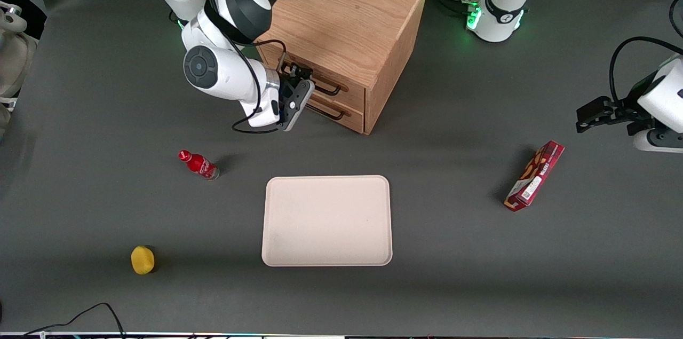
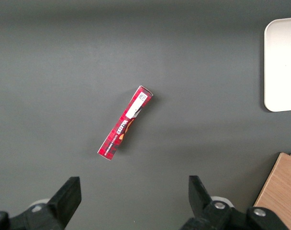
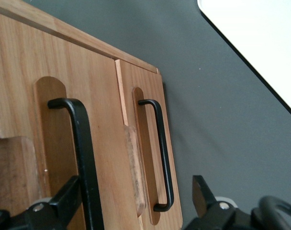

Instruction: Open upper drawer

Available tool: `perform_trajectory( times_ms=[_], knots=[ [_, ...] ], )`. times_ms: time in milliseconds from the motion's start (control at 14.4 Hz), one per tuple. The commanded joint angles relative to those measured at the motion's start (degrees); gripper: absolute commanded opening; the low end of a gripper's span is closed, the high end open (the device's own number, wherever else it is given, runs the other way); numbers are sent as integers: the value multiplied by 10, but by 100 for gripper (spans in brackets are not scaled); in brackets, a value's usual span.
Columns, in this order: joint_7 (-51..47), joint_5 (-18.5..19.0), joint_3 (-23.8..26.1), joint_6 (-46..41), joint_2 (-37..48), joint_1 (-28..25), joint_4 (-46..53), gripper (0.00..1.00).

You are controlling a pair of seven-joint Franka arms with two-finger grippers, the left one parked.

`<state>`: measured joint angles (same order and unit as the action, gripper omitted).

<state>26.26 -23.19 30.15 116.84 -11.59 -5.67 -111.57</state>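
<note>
The oak cabinet [image 1: 347,13] stands at the back of the table, its two drawer fronts facing the working arm's end. The upper drawer [image 1: 349,92] has a thin black bar handle [image 1: 326,86]; the lower drawer [image 1: 353,120] sits below it with a like handle [image 1: 326,111]. My right gripper [image 1: 299,73] is open, right in front of the upper drawer's handle. In the right wrist view the gripper [image 3: 136,196] has one finger [image 3: 64,196] close beside the upper handle [image 3: 83,153], with the lower handle [image 3: 162,153] also between the fingers. The upper drawer's front [image 3: 102,120] seems to stand slightly out.
A cream tray [image 1: 267,221] lies nearer the front camera than the cabinet. A red bottle [image 1: 198,164] and a yellow object [image 1: 142,260] lie toward the working arm's end. A red box [image 1: 535,175] lies toward the parked arm's end and also shows in the left wrist view [image 2: 125,123].
</note>
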Motion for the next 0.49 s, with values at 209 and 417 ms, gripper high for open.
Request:
perform_trajectory(
  times_ms=[209, 417],
  knots=[
    [11, 53, -10, 8, -31, 11, 18, 100],
    [11, 57, -31, 3, -49, 10, 53, 100]
  ],
)
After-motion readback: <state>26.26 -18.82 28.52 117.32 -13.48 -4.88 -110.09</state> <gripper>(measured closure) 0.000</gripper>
